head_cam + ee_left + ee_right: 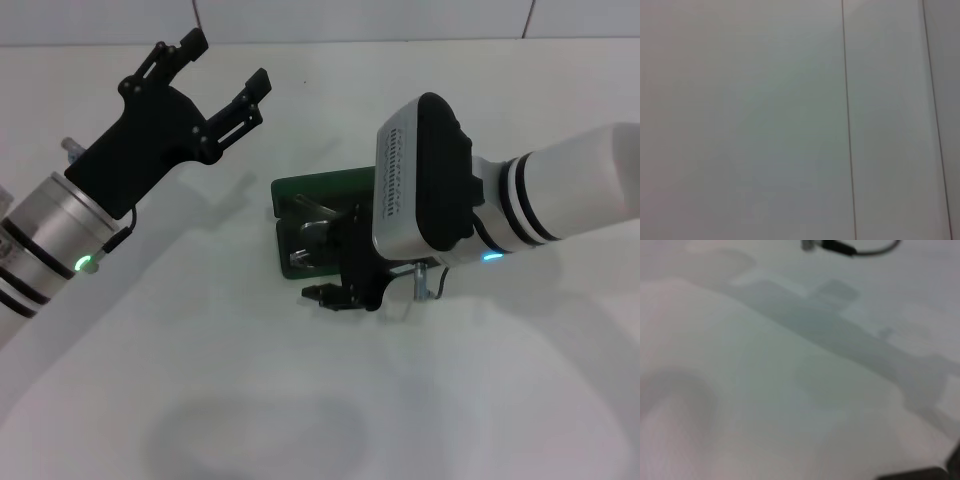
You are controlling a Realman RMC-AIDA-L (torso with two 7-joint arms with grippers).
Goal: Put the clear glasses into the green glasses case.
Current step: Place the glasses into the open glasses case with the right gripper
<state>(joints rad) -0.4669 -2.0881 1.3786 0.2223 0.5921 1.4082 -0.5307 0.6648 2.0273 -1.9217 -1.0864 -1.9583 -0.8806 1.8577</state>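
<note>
White surface (300, 400) fills my head view, with the green glasses case (315, 195) lying open near its middle and the clear glasses (312, 240) resting in its lower half. My right hand (335, 292) sits low over the case's near edge; its fingers are partly apart. My left hand (225, 70) hangs raised off to the left, fingers spread and holding nothing.
</note>
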